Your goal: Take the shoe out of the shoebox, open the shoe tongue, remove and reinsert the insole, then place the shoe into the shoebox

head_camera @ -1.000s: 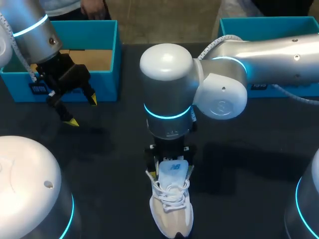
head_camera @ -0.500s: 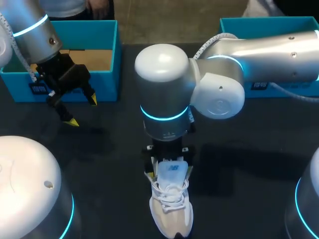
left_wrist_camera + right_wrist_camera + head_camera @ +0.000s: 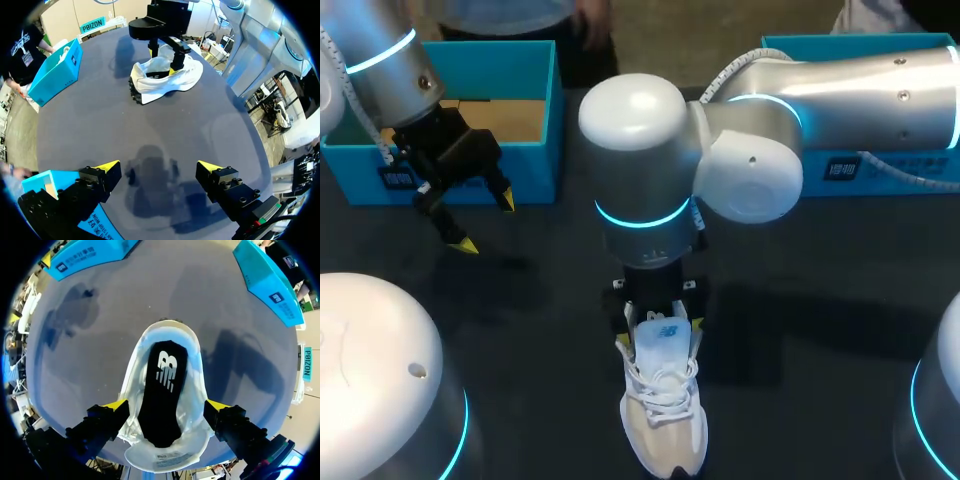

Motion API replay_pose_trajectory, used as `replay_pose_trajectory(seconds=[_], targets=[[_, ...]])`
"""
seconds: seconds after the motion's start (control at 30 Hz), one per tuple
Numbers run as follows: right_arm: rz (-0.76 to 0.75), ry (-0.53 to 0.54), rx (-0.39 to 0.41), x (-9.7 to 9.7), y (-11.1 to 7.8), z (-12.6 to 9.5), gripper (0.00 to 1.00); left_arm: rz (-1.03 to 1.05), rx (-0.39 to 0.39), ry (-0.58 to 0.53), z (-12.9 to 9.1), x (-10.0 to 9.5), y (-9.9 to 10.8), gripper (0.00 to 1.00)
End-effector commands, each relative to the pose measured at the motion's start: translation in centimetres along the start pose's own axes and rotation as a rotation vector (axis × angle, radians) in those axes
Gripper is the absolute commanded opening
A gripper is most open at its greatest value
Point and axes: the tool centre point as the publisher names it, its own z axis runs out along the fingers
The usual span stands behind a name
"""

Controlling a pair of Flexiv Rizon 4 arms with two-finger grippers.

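Work surface: one dark, matte, flat-topped table (image 3: 540, 330), charcoal to near black, of uniform finish. In the head view its far edge runs straight across. The top reads as smooth and level in all three views.

Lighting: soft-edged shadows (image 3: 790, 320) lie on the top, the broadest right of centre in the head view and a smaller one toward the left. Both wrist views show similar blurred dark patches on the surface. A weak, even sheen shows there, greyer than the head view's rendering.

Left hand (image 3: 486, 224) spread wide, tilted; right hand (image 3: 659, 335) pointing straight down, likewise spread.
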Motion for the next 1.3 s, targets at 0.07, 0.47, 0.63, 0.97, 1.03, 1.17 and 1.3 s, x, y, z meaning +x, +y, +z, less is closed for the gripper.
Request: replay_pose_trajectory(seconds=[0.07,0.47,0.63,0.97,1.03,1.17,1.3], targets=[[0.010,-0.003,0.005,0.0,-0.7,0.0,1.00,0.000,-0.003,0.001,0.0,0.0,0.0,1.00],[0.065,-0.007,0.016,0.5,-3.3,-0.7,1.00,0.000,-0.003,0.001,0.0,0.0,0.0,1.00],[0.084,-0.023,0.014,0.9,-4.1,-1.7,1.00,0.000,-0.003,0.001,0.0,0.0,0.0,1.00],[0.139,-0.037,0.022,1.3,-7.1,-4.0,1.00,0.000,-0.003,0.001,0.0,0.0,0.0,1.00],[0.150,-0.026,0.037,1.4,-8.0,-4.2,1.00,0.000,-0.003,0.001,0.0,0.0,0.0,1.00],[0.141,0.003,0.053,1.5,-9.2,-4.5,1.00,0.000,-0.003,0.001,0.0,0.0,0.0,1.00],[0.116,0.038,0.035,1.2,-9.3,-4.5,0.96,0.000,-0.003,0.001,0.0,0.0,0.0,1.00]])
